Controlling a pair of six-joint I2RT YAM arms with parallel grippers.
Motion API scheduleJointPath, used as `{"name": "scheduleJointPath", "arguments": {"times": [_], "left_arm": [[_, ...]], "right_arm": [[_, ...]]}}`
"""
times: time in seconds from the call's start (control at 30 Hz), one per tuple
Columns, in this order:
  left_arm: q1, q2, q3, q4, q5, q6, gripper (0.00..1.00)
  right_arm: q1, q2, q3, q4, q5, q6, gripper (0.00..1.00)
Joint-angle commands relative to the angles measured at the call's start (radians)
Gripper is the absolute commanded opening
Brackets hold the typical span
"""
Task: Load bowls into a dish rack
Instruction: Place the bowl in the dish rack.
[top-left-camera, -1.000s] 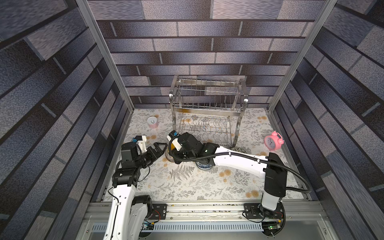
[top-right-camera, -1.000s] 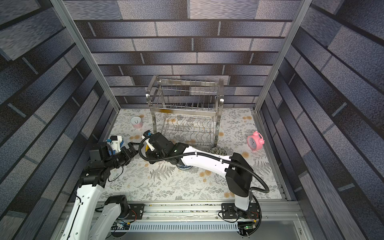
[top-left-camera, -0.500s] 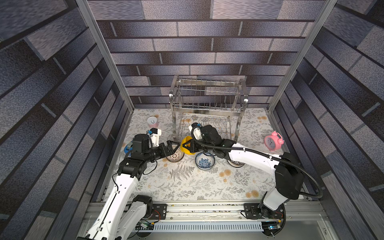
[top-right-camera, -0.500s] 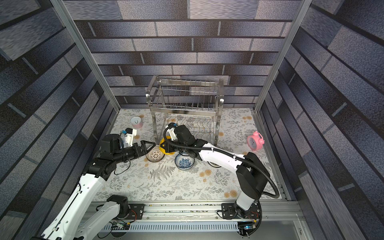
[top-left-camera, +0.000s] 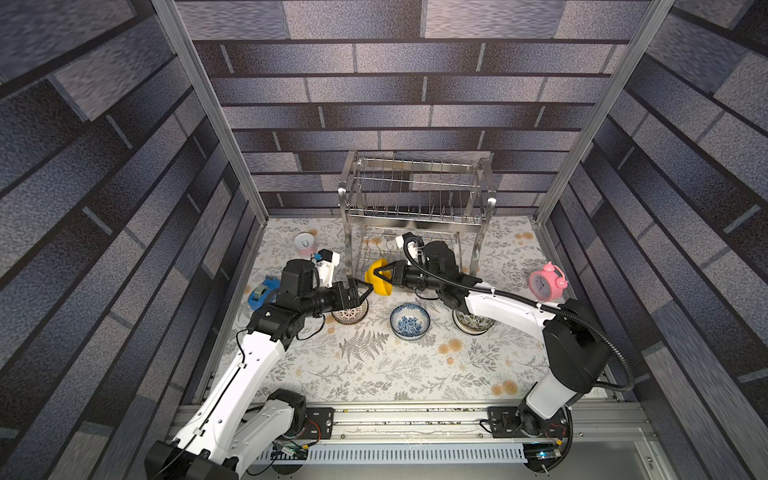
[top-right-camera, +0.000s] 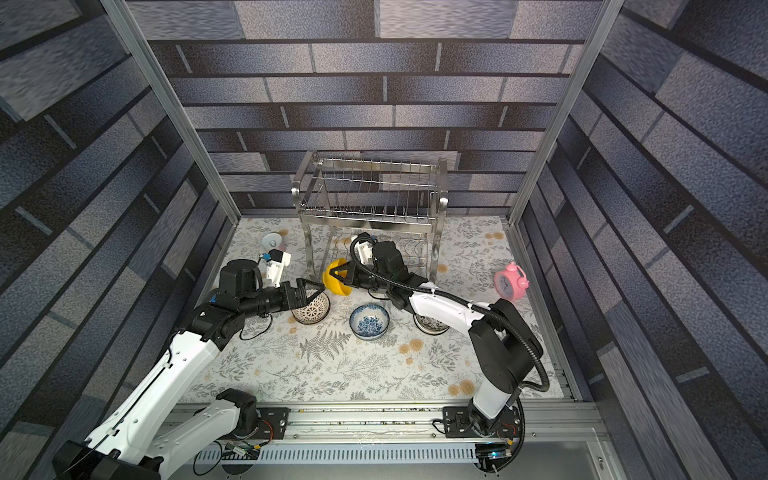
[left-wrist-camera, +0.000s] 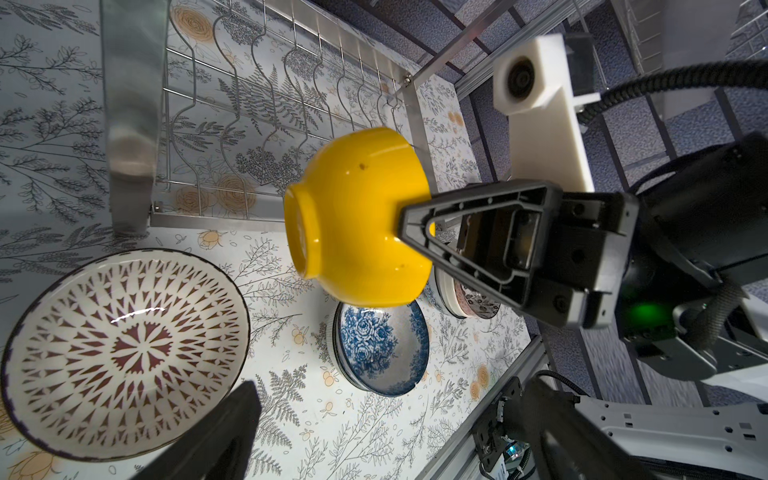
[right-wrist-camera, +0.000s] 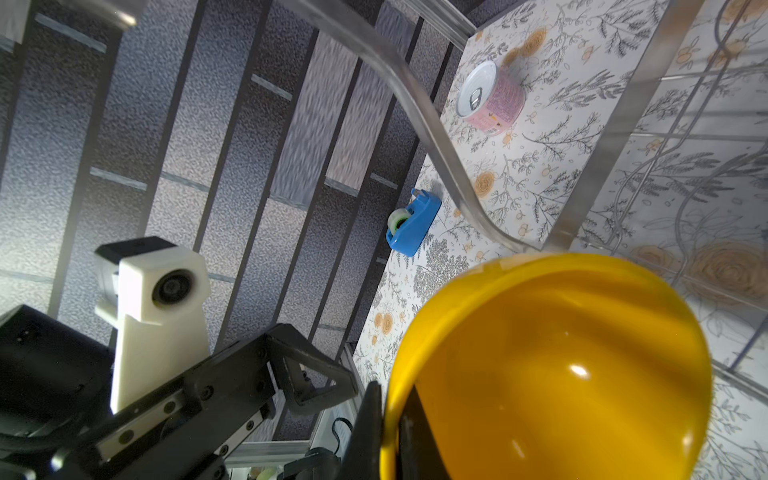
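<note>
- The yellow bowl (left-wrist-camera: 357, 216): plain glossy yellow, inside and out.
- The wide bowl (left-wrist-camera: 120, 353): white, with a brown radial pattern of triangles and a dark rim.
- The floral bowl (left-wrist-camera: 380, 349): blue roses on white.
- The dish rack (top-left-camera: 415, 199): shiny silver wire.
- The table cover (top-left-camera: 374, 374): pale, printed with grey ferns and tan roses.
- The can (right-wrist-camera: 492, 102): pink, with a silver lid.
- The tape dispenser (right-wrist-camera: 413, 226): blue.
- The alarm clock (top-left-camera: 545, 282): pink, with a white face.
- The walls (top-left-camera: 415, 124): grey-violet brick pattern.

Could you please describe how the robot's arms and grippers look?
Left arm and right arm have white shells and black joints. Left gripper and right gripper are black with hollow triangular fingers. A black corrugated cable follows the right arm.
</note>
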Motion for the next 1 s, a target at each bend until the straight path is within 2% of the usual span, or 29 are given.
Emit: {"name": "scheduleJointPath", "arguments": {"times": [0.0,0.63,0.97], "left_arm": [[-0.007,0.002,0.020,0.044,-0.015,0.029,1.00],[-0.107,0.040,0.040,0.036,-0.069,0.059,1.00],[-0.117,0.057,0.048,0.039,-0.103,0.061,1.00]], "right_arm": [[-0.026,0.039,-0.014,0.104,-0.043,0.050,0.00],[-0.148,0.200,0.094,0.157,-0.113,0.113,0.00],[-0.177,0.301,0.188,0.215,-0.145,0.182,0.00]]}}
